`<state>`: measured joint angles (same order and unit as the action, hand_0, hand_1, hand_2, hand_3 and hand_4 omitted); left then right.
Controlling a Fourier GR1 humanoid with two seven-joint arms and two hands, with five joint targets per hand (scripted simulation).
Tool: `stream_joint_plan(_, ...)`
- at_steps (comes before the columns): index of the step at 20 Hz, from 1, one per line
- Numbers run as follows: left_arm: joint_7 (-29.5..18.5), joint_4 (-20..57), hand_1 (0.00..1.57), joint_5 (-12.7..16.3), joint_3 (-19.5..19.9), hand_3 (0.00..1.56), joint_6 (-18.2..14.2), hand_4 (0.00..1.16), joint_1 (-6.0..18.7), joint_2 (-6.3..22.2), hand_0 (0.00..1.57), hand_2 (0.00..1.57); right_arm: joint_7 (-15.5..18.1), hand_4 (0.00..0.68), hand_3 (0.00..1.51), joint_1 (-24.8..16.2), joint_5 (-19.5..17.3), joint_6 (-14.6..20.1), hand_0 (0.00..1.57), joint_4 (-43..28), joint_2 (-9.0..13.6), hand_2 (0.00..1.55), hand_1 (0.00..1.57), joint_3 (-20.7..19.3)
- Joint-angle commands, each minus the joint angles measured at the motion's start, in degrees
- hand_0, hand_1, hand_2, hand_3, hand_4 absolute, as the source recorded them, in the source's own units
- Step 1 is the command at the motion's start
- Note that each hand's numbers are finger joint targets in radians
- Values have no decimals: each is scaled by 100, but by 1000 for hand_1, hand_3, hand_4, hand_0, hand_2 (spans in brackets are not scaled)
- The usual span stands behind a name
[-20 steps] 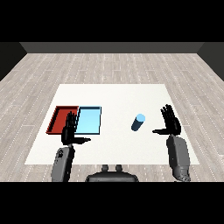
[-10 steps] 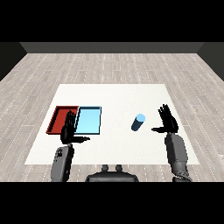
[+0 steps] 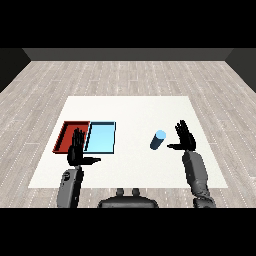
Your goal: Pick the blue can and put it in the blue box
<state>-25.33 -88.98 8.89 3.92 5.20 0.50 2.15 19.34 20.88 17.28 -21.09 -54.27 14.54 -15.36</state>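
**Blue can not yet grasped; transfer to blue tray still to do**

Blue can (image 3: pixel 158 139) stands on the white table (image 3: pixel 130 110), right of centre and toward the near edge. Nothing holds it. Right hand (image 3: pixel 185 137) is just beside it on the side toward the table's right edge, fingers straight and spread, thumb pointing at the can; whether the thumb touches it I cannot tell.

Left hand (image 3: pixel 77 149) is raised with fingers straight and spread, thumb out, over the near edge of the red tray (image 3: pixel 66 135) by the table's left side. It holds nothing.

Progress, as I judge it: 0 of 2 steps done. Pick is not made; placing is not begun. Light blue tray (image 3: pixel 101 137) shows nothing inside.

Surroundings: the 2 trays lie touching side by side, red nearer the left edge, light blue on its inner side. Nothing shows on the table between can and light blue tray, so no obstacle lies on that path. Left hand sits near the trays but not over the light blue one.
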Motion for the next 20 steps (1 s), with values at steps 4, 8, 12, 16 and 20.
stream_joint_plan(4, -125, 115, 0, -9, -104, 0, -88, 0, 135, -158, 0, 0, -233, 0, 0, -87, 74, 143, 0, -91, -37, 0, 0, 89)
stream_joint_plan(8, 289, -508, 0, 90, -98, 0, -74, 0, -213, -57, 0, 0, 504, 0, 0, -110, -159, -54, 0, 662, -137, 0, 0, 153)
stream_joint_plan(12, -29, -121, 0, 43, -35, 0, 54, 0, -136, 5, 0, 0, 306, 0, 0, 407, -97, -56, 0, 1109, -33, 0, 0, 112)
stream_joint_plan(16, 208, -48, 0, 3, 33, 0, -155, 0, 321, 37, 0, 0, 612, 0, 0, 450, -267, 73, 0, 1356, -324, 0, 0, 278)
stream_joint_plan(20, 62, -210, 0, -61, -104, 0, -146, 0, -18, -72, 0, 0, 820, 0, 0, 703, -345, 135, 0, 1767, -348, 0, 0, 281)
